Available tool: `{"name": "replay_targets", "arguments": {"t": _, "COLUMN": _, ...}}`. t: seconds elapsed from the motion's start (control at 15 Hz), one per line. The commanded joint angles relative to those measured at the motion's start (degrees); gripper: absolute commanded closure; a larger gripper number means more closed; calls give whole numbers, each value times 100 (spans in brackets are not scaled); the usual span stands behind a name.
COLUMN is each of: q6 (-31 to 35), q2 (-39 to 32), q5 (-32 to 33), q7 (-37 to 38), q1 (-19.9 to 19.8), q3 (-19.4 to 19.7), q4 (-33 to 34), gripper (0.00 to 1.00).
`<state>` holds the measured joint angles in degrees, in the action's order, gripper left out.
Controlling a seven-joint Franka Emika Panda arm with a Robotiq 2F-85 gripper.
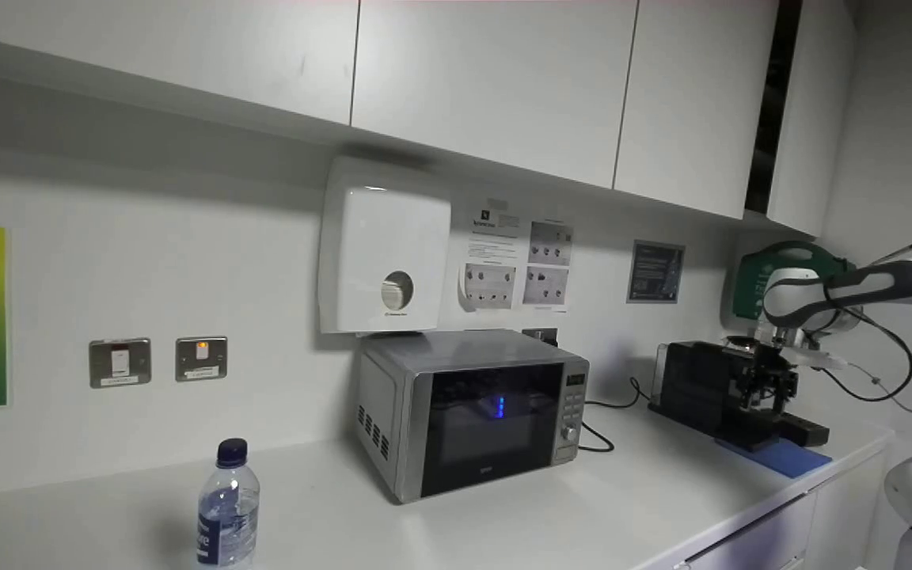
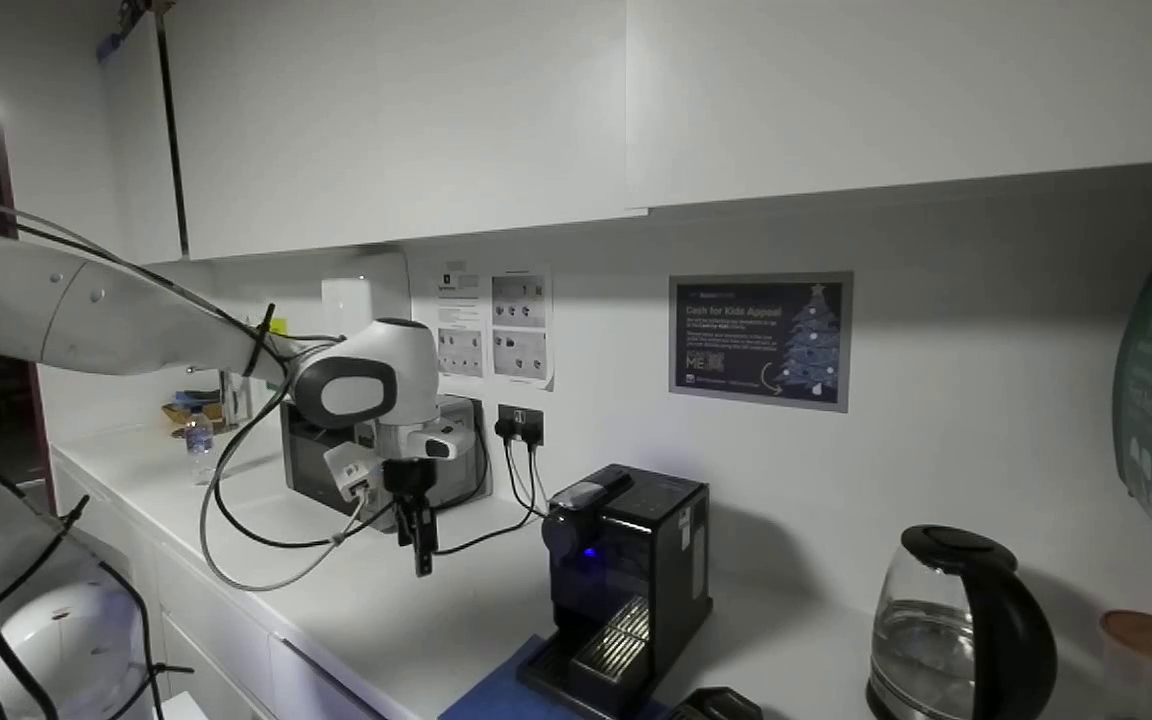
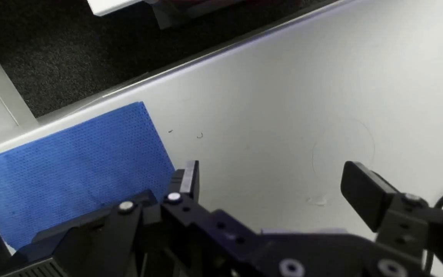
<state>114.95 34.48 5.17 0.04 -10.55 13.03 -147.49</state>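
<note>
Fingers (image 3: 367,194) (spread wide) hang above the counter (image 3: 263,115), near the coffee machine (image 2: 626,560).

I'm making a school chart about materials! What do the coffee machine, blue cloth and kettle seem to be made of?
The coffee machine looks like black plastic, fairly shiny: it's smooth, with soft highlights. The blue cloth seems to be dull fabric: it has tiny dimples. The kettle looks clear and shiny, probably glass, maybe plastic: what looks like water shows through.
</note>
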Motion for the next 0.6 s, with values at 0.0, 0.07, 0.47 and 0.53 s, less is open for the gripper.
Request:
{"name": "replay_targets", "arguments": {"t": 0.0, "q6": 671, "q2": -353, "q5": -360, "q7": 677, "q1": -52, "q3": -283, "q4": 5, "gripper": 0}}
{"name": "replay_targets", "arguments": {"t": 0.07, "q6": 881, "q2": -473, "q5": -464, "q7": 866, "q1": -36, "q3": -359, "q4": 13, "gripper": 0}}
{"name": "replay_targets", "arguments": {"t": 0.47, "q6": 1866, "q2": -1141, "q5": -1010, "q7": 1653, "q1": 81, "q3": -747, "q4": 133, "gripper": 0}}
{"name": "replay_targets", "arguments": {"t": 0.53, "q6": 2031, "q2": -1242, "q5": -1152, "q7": 1740, "q1": 122, "q3": -780, "q4": 150, "gripper": 0}}
